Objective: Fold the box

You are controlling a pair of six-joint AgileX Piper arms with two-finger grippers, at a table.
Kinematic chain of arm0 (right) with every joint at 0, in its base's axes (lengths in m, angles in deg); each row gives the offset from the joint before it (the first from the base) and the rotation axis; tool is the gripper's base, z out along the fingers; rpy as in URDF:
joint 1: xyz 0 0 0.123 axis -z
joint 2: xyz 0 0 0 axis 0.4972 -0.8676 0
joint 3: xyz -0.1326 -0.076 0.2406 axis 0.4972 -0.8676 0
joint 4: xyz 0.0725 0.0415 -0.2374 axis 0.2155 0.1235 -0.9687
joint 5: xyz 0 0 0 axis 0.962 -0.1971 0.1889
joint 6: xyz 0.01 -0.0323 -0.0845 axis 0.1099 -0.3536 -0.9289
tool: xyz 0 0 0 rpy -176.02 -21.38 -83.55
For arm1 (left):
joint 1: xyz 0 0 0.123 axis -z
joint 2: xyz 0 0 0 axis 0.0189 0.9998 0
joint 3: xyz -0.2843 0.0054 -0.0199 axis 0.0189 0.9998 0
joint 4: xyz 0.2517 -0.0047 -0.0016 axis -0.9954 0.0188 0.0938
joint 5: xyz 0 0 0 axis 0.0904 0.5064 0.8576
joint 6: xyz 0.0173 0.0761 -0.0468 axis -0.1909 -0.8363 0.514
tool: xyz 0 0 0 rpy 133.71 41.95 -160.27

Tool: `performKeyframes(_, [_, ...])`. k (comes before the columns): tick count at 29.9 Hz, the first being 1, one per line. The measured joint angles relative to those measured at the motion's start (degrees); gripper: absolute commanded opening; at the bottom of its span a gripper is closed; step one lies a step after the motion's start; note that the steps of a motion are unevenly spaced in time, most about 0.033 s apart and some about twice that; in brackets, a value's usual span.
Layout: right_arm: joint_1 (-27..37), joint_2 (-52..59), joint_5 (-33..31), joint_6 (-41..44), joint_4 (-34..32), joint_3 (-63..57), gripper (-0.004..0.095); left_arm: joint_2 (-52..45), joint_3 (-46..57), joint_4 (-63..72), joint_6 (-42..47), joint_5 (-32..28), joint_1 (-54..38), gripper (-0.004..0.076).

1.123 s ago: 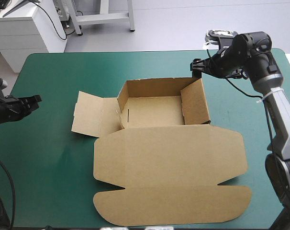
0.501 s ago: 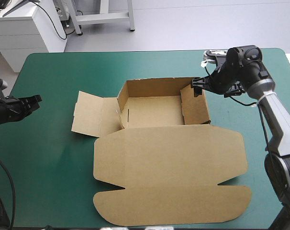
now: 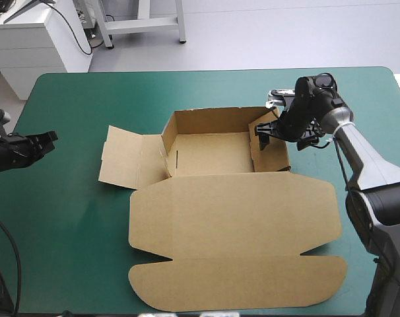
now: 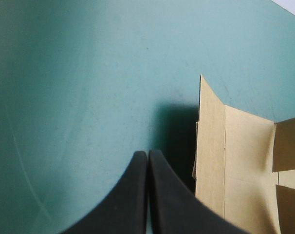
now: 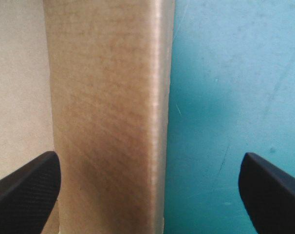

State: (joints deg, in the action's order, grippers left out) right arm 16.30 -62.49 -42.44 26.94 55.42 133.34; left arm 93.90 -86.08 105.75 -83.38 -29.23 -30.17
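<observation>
The brown box (image 3: 220, 205) lies mid-table as an open tray: back and right walls raised, left flap (image 3: 124, 158) flat, the big lid (image 3: 233, 244) flat toward the near edge. My right gripper (image 3: 266, 131) is open at the tray's right wall (image 3: 271, 142), near its far corner. In the right wrist view that wall (image 5: 108, 112) stands between its black fingers (image 5: 26, 187), which are wide apart. My left gripper (image 3: 47, 140) hovers near the table's left edge, shut, well left of the box. In the left wrist view its fingers (image 4: 147, 195) meet, with the left flap (image 4: 220, 161) beside them.
Bare teal-green cover (image 3: 61, 218) surrounds the box on the left, right and far sides. The lid's rounded edge (image 3: 239, 305) reaches almost to the near table edge.
My right gripper has come down and leftward from beyond the tray's far right corner onto its right wall. The left arm and the box have stayed put.
</observation>
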Motion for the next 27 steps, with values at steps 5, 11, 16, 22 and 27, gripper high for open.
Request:
performKeyframes(5, [0.0,-1.48,0.16,-0.33,0.73,0.0,0.0889,0.0,0.0,0.0,0.0,-0.06,0.0,-0.001])
performKeyframes(11, [0.0,-1.53,0.2,-0.35,0.92,0.0,0.0565,0.0,0.0,0.0,0.0,-0.06,0.0,-0.001])
performKeyframes(16, [0.0,-1.53,0.2,-0.86,1.45,0.0,-0.0006,0.0,0.0,0.0,0.0,-0.11,0.0,-0.001])
performKeyframes(22, [0.0,-1.55,0.27,-2.57,1.56,0.0,-0.0008,0.0,0.0,0.0,0.0,-0.11,0.0,-0.001])
performKeyframes(27, [0.0,-1.64,0.34,-5.95,2.9,0.0,-0.0008,0.0,0.0,0.0,0.0,-0.11,0.0,-0.001])
